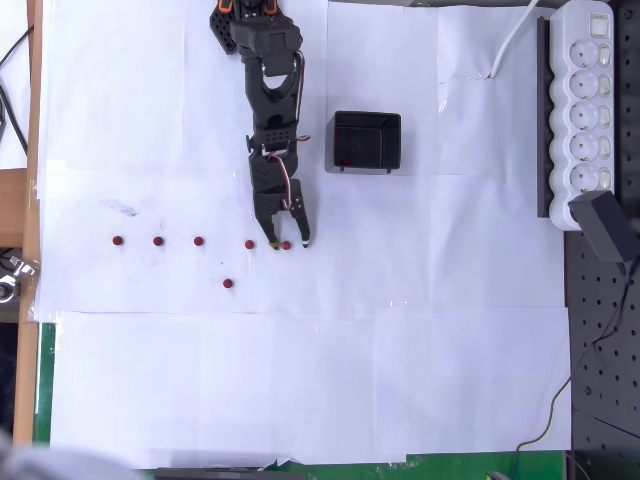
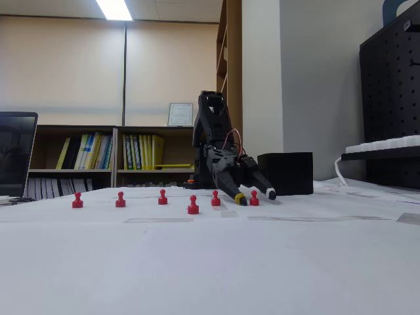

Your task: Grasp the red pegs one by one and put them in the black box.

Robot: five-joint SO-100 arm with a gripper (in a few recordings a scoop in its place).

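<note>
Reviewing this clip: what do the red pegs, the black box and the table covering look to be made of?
The red pegs look like moulded plastic, probably glossy: uniform red with a knobbed pawn shape. The black box seems thin-walled plastic, with a faint sheen inside in the overhead view. The table covering looks like matte white paper sheets, with seams and clear tape strips showing.

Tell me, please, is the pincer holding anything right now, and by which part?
Nothing is held yet: the pincer is open, lowered around a red peg on the paper, its fingers either side.

arm base point(image 1: 245, 8): cut off by top edge | black box point(image 2: 289, 172) contents: hidden, perhaps pegs
</note>
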